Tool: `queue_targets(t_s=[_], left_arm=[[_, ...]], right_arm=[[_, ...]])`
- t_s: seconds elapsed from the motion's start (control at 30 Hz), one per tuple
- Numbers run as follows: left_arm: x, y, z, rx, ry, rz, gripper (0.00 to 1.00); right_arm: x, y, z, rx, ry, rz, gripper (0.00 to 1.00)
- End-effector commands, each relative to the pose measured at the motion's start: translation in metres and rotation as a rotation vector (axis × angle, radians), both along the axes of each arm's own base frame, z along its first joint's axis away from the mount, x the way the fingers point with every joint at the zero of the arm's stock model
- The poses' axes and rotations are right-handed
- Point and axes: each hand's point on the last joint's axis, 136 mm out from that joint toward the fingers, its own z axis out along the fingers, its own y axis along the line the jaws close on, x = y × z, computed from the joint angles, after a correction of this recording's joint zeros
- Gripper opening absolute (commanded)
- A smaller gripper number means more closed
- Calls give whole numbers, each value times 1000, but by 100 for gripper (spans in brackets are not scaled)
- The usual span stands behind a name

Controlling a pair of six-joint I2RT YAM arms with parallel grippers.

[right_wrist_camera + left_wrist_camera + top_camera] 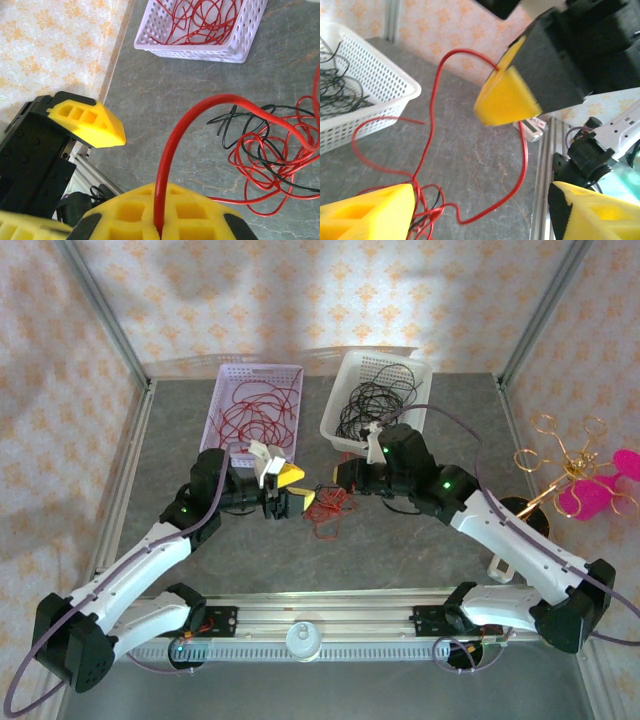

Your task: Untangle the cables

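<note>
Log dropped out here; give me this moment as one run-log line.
right claw: shut on thin red wire | left claw: open, beside red-and-black wire tangle | task: unfinished

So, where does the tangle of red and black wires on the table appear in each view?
Top external: the tangle lies at the picture's centre.
Left wrist: bottom, left of centre.
Right wrist: right side.
Shared landmark: the right tool, shut on a red strand from the tangle.

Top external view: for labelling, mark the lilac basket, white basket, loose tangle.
lilac basket (262, 367), top external view, far rim
white basket (336, 398), top external view, left wall
loose tangle (327, 506), top external view, middle
</note>
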Motion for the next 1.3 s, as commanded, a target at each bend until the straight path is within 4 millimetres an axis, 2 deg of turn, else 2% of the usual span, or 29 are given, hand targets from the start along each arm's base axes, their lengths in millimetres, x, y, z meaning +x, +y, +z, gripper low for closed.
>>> queue_targets(t_s=[0.0, 0.23, 0.33, 0.4, 0.43, 0.5, 0.53, 0.57, 0.6, 0.73, 0.83, 0.93, 1.03, 1.13, 1.27], left_arm=[[-6, -13, 23, -46, -94, -80, 73], [-6, -36, 2, 29, -47, -154, 76], [0, -47, -8, 116, -39, -165, 72], [4, -51, -10, 151, -44, -167, 63], [7, -53, -11, 159, -46, -159, 55], [14, -55, -15, 175, -46, -127, 28], [15, -56, -16, 177, -49, -128, 15], [15, -57, -16, 175, -51, -125, 5], [14, -56, -17, 176, -52, -121, 0], [9, -51, -17, 174, -79, -105, 0], [0, -52, -14, 168, -90, -136, 0], [-5, -52, -14, 169, -92, -150, 0], [-9, -52, -15, 172, -95, -162, 0], [-11, -52, -17, 177, -95, -168, 0], [-13, -51, -20, 177, -91, -172, 0]], right_arm=[[2, 7, 21, 71, 4, -8, 0], [7, 14, 26, 163, 41, -40, 0], [11, 19, 22, 199, 67, -54, 0], [14, 21, 17, 202, 83, -68, 0], [14, 20, 20, 216, 81, -77, 0], [16, 19, 15, 230, 95, -98, 0], [14, 15, 22, 255, 85, -109, 0], [14, 12, 21, 265, 87, -130, 0], [16, 9, 20, 273, 90, -158, 2], [26, -3, 23, 437, 112, -298, 23], [31, 1, 23, 656, 173, -343, 31], [32, 15, 24, 762, 206, -325, 35], [35, 27, 27, 766, 193, -315, 38], [43, 22, 23, 801, 204, -384, 43], [54, 13, 15, 901, 222, -463, 43]])
